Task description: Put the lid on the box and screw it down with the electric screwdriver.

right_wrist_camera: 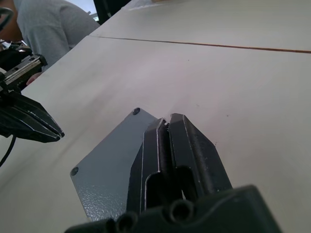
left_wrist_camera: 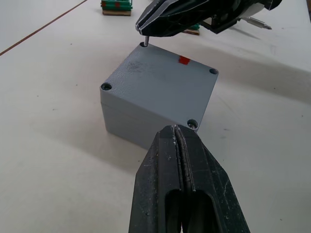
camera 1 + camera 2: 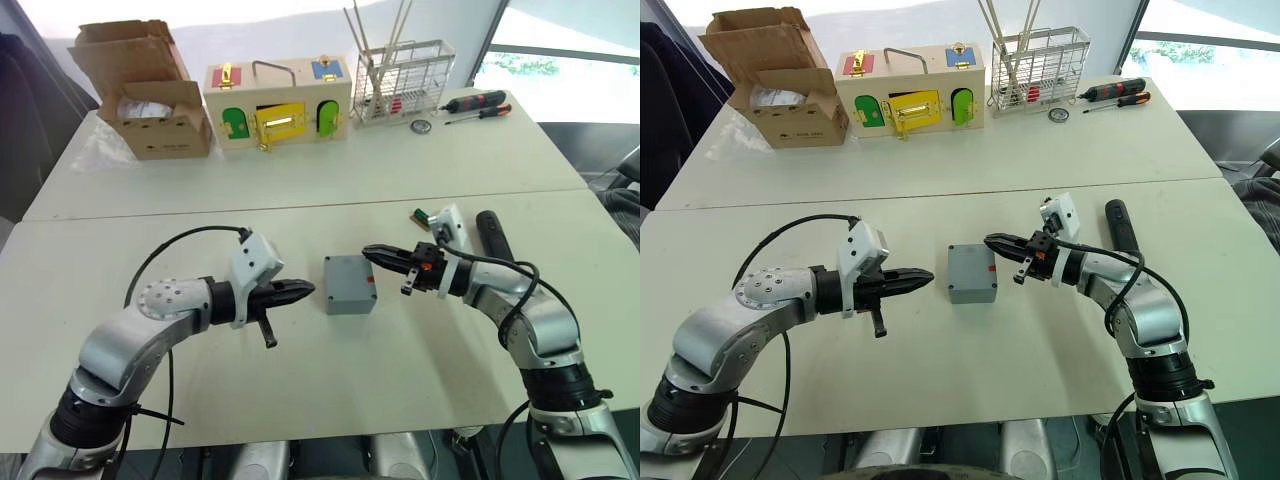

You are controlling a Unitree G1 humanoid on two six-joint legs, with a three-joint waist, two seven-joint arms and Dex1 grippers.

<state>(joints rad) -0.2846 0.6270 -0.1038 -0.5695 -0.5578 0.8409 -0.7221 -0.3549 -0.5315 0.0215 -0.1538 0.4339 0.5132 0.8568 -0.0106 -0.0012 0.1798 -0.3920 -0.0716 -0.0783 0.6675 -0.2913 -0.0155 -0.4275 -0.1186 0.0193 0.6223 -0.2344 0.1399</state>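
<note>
On the near table the left gripper [image 3: 298, 291] hangs just left of the box [image 3: 349, 284], fingers pressed together on nothing. The right gripper [image 3: 378, 255] reaches in from the right over the far right corner of the lid [image 2: 160, 77], which already sits on the box; its fingers are pinched narrow on what looks like a small screw [image 2: 145, 40] standing at that corner hole, though its seating is unclear. The electric screwdriver [image 3: 493, 237] lies farther right beside the right arm, long axis running near to far, so the right arm is much the nearer to fetch it.
</note>
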